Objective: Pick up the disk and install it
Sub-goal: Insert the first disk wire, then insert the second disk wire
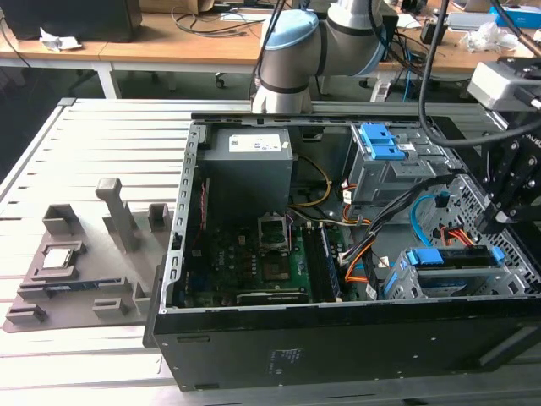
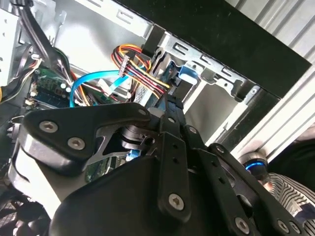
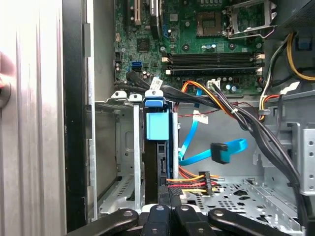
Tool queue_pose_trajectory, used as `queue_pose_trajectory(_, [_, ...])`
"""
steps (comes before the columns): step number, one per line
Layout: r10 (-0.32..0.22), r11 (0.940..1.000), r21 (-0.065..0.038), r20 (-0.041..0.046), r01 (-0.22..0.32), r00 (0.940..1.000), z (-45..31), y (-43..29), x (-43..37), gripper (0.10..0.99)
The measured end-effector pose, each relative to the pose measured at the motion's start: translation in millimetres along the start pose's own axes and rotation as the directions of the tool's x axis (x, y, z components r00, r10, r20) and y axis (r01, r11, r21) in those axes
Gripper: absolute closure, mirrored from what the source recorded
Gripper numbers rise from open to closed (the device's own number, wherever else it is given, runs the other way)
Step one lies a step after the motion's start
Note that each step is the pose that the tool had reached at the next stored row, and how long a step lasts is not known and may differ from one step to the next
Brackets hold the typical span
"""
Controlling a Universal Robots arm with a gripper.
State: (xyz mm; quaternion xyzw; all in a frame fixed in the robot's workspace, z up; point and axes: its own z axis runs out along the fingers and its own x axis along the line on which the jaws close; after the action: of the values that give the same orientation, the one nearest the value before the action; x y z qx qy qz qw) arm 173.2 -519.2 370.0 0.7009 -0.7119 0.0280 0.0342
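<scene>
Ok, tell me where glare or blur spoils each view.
First wrist view: glare washes out the metal table beside the case. Second wrist view: the gripper looms dark and soft up close. Exterior view: evenly lit, the case interior shadowed.

No print can be read anywhere in these pictures; the white label on the grey power supply (image 1: pixel 250 145) in the exterior view carries dark marks too small to make out; the pale sticker on the black front wall of the computer case (image 1: pixel 287 362) is likewise illegible; the small white tag on the cable bundle (image 3: pixel 156 83) in the first wrist view shows no legible characters; the motherboard (image 3: pixel 197 44) markings are too fine to make out.
</scene>
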Motion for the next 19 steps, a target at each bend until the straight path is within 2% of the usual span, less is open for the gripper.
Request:
queue_pose_trajectory(2, [0.0, 1.0, 0.0, 0.0004, 0.0, 1.0, -2.9, 0.0, 0.2, 0.98])
queue_pose_trajectory(17, [0.0, 1.0, 0.0, 0.0001, 0.0, 1.0, -3.7, 0.0, 0.3, 0.98])
queue_pose_trajectory(18, [0.0, 1.0, 0.0, 0.0, 0.0, 1.0, -3.8, 0.0, 0.3, 0.973])
queue_pose_trajectory(19, [0.0, 1.0, 0.0, 0.0001, 0.0, 1.0, -3.8, 0.0, 0.3, 0.914])
